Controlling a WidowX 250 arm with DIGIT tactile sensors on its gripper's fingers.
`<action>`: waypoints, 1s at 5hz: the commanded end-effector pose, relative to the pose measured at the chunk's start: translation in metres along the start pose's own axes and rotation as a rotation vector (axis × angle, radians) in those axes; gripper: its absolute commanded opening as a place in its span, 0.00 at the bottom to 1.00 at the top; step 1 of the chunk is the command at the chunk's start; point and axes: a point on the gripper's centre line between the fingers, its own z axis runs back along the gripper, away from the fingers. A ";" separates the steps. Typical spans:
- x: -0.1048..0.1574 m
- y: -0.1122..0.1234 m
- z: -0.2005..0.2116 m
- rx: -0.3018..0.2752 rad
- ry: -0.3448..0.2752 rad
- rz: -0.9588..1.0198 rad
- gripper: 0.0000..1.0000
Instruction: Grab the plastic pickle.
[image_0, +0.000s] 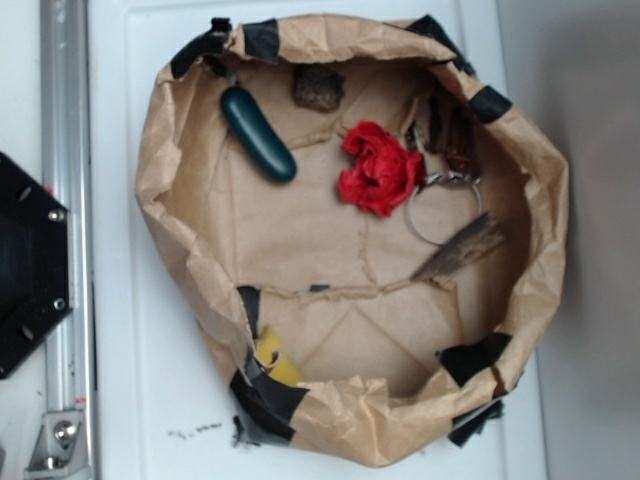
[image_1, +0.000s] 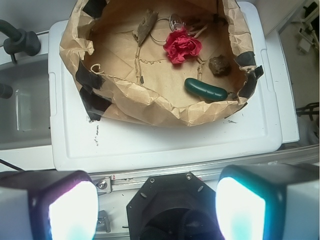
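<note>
A: Looking down from the wrist camera, nearest are the gripper (image_1: 156, 202) fingers (image_1: 62, 205), spread wide apart with nothing between them, high above the white table (image_1: 165, 145).

B: Pickle?

A: The pickle (image_1: 206, 90) lies flat inside the brown paper bag (image_1: 150, 107), close to its near wall. Long axis runs roughly left-right, slightly tilted, in the wrist view; diagonal in the exterior view.

B: Beyond it?

A: Brown chunk (image_1: 219, 64), then red cloth (image_1: 182, 46), then wood piece (image_1: 145, 26) and wire ring (image_1: 162, 31) farthest.
</note>
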 end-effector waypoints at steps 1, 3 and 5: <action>0.000 0.000 0.000 0.000 0.000 0.000 1.00; 0.087 0.029 -0.063 0.003 0.031 -0.185 1.00; 0.111 0.066 -0.155 -0.112 0.048 -0.398 1.00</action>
